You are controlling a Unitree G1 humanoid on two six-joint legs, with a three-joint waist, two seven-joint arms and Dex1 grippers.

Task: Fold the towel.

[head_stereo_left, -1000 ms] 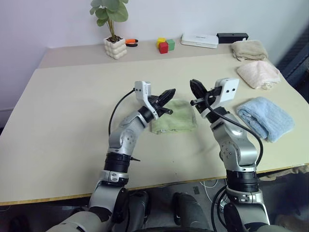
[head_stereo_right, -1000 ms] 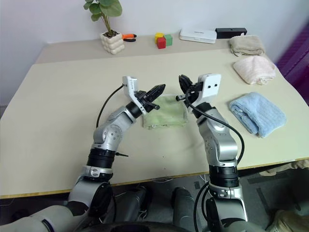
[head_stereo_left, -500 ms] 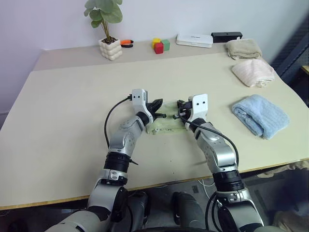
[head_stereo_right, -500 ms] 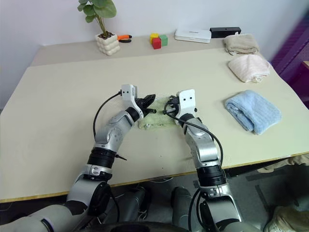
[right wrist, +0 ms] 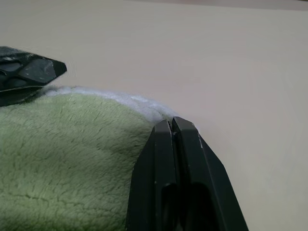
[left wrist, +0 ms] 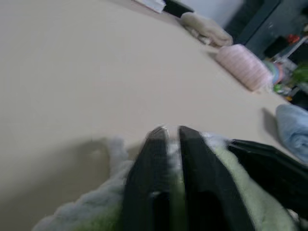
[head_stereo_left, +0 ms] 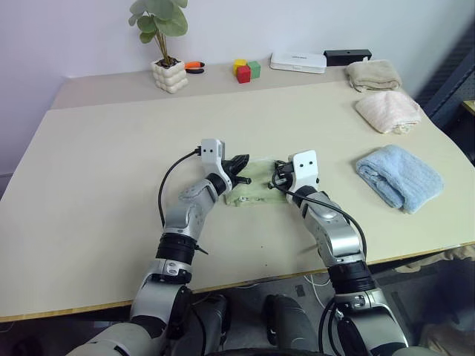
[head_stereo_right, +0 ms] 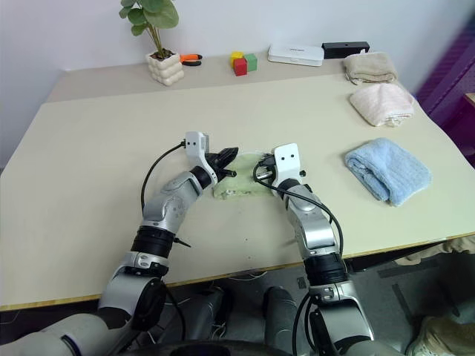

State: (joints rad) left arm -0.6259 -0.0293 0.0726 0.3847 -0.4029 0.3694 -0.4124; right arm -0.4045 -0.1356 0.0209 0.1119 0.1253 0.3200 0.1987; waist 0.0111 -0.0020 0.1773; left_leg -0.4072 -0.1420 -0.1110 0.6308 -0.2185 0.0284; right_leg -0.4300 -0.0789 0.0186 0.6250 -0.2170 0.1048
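Both tools on green towel (head_stereo_left: 254, 185), beige table (head_stereo_left: 104, 170).

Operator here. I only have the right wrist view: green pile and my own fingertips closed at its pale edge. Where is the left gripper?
Observer: The left gripper is at the left side of the towel, opposite the right gripper.
Operator: Is the towel spread out?
Observer: No, it is a small compact patch between the two grippers, near the middle of the table.
Operator: Anything close by?
Observer: The light blue towel lies off to the right, well apart.
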